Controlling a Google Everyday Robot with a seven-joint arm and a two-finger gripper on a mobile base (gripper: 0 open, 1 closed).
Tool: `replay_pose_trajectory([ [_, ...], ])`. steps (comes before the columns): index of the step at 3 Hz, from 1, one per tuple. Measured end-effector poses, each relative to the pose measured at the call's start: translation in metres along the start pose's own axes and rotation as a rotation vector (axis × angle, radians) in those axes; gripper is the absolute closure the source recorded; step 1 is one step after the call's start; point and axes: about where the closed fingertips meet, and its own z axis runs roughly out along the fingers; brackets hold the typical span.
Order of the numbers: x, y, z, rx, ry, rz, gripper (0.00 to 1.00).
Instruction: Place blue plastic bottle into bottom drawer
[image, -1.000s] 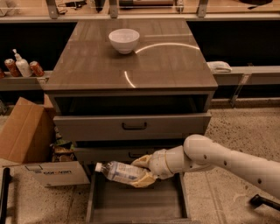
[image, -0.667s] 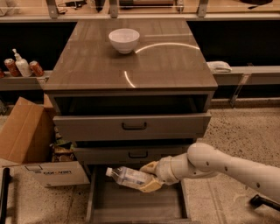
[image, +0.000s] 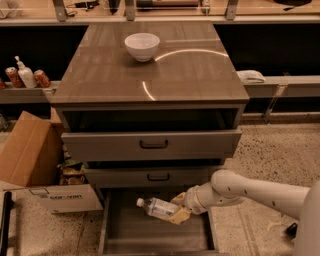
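Bottles: two. One clear, squarish blue plastic bottle (image: 157, 207) with a white cap and a pale label; one small white pump bottle (image: 25, 75) on the left ledge.
Drawers: three in the grey cabinet. Two grey drawers with black handles, the upper drawer (image: 150, 145) pulled partly out and the middle drawer (image: 158, 177) only slightly; below them the wide, shallow grey bottom drawer (image: 145, 236) stands pulled fully open.
Bowls: one round white bowl (image: 142, 46) on the brown desk (image: 190, 75), towards its back edge.
Cans: three red cans (image: 12, 76), two to the left of the pump bottle and one to the right.
Boxes: one on the floor to the left. An open cardboard box (image: 30, 150), brown inside, with its flap raised and a white front.
Arm: one white robot arm (image: 250, 190), reaching in from the right at the height of the lowest drawer.
Pincer: one tan two-finger pincer (image: 176, 208), over the right half of the open bottom drawer, clasped around the base end of the blue plastic bottle.
Task thing: the blue plastic bottle lies nearly level over the tray, cap pointing left and slightly up. Whether it touches the drawer floor I cannot tell.
Writing: a dark printed word and a small square mark on the box's white front, not legible. The bottle label shows no readable text.
Other: one pale flat object (image: 250, 76) on the right ledge.
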Motion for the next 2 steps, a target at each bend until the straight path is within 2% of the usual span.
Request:
replay_pose_trajectory([
  [1, 0.025, -0.013, 0.014, 0.019, 0.028, 0.055, 0.74],
  [2, 0.044, -0.027, 0.033, 0.031, 0.032, 0.078, 0.51],
])
